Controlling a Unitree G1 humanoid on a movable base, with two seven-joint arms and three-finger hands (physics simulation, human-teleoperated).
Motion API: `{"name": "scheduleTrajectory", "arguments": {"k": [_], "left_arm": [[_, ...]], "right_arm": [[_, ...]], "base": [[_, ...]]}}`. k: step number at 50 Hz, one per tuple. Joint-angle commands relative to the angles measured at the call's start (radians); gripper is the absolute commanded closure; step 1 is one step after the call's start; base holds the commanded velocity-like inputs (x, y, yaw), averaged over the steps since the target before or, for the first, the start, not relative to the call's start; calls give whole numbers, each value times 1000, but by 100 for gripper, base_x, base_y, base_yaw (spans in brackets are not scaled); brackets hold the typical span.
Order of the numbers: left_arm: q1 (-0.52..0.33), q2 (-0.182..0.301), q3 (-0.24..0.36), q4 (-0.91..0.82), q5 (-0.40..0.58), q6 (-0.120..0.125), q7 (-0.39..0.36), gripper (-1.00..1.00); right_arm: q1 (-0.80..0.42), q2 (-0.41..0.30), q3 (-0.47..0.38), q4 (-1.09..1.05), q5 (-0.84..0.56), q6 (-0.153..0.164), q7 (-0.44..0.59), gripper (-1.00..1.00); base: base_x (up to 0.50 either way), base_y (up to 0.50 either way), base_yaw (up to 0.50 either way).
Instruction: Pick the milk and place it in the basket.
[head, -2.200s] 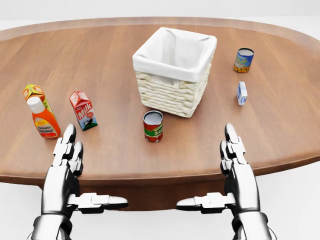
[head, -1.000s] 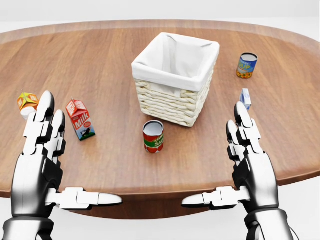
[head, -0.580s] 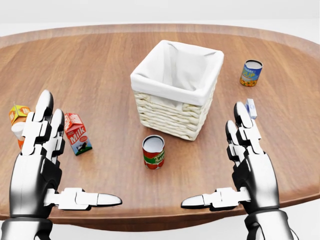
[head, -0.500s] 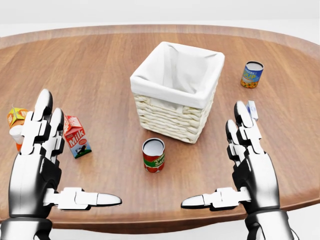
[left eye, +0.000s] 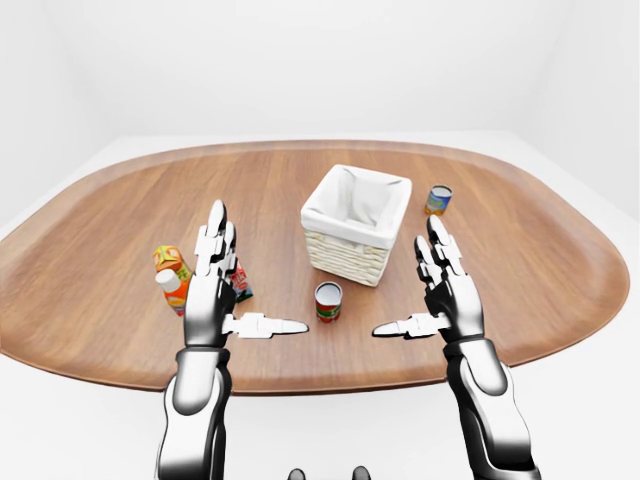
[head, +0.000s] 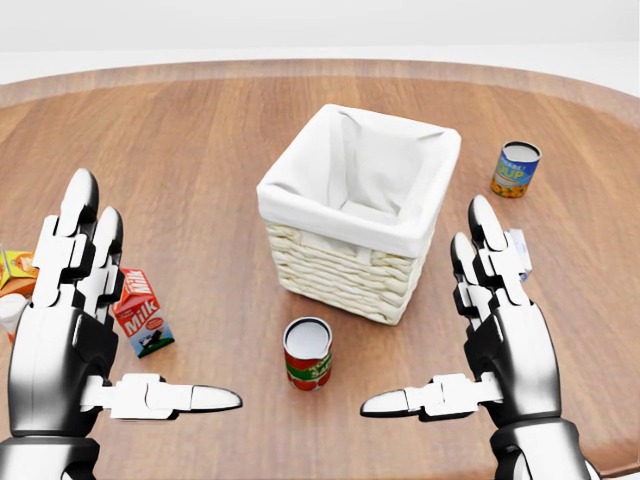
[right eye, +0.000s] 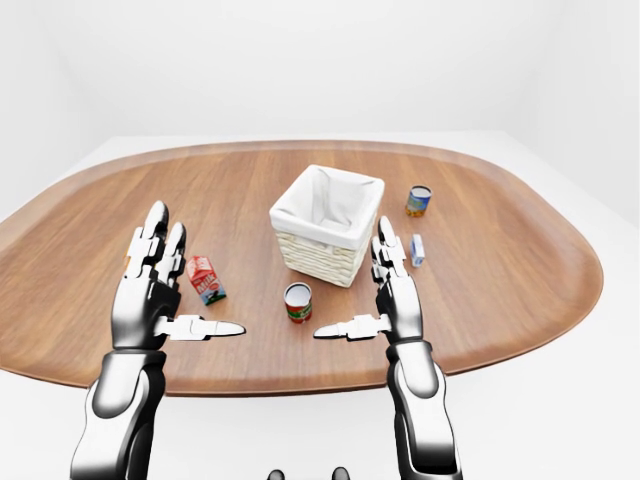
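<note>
The milk (head: 140, 316), a small red and white carton, stands on the wooden table (head: 200, 150) at the left of the head view. My left hand (left eye: 260, 270) hovers open well short of it, fingers spread, thumb pointing right, not touching it. The wicker basket (head: 340, 275) with a white cloth liner stands in the middle, and nothing shows inside it. My right hand (head: 425, 305) is open to the right of the basket, thumb pointing left, holding nothing.
A red tomato can (head: 307, 353) stands between my hands, below the basket. A blue and yellow can (head: 515, 168) stands at the upper right. A small blue and white carton (head: 518, 245) peeks from behind my right fingers. An orange carton (left eye: 168, 258) and an orange bottle (left eye: 172, 290) stand left of the milk.
The camera has moved closer to the table, so basket and cans look larger and lower. Both hands rose from the table's near edge and have since held their open pose.
</note>
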Motion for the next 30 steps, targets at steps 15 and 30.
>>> {"name": "scheduleTrajectory", "arguments": {"k": [15, 30], "left_arm": [[6, 0, -2, 7, 4, 0, -2, -100], [2, -1, -1, 26, 6, 0, 0, -100]], "right_arm": [[6, 1, 3, 7, 3, 0, 7, -100], [7, 2, 5, 24, 5, 0, 9, -100]], "base": [[25, 0, 0], [25, 0, 0]]}}
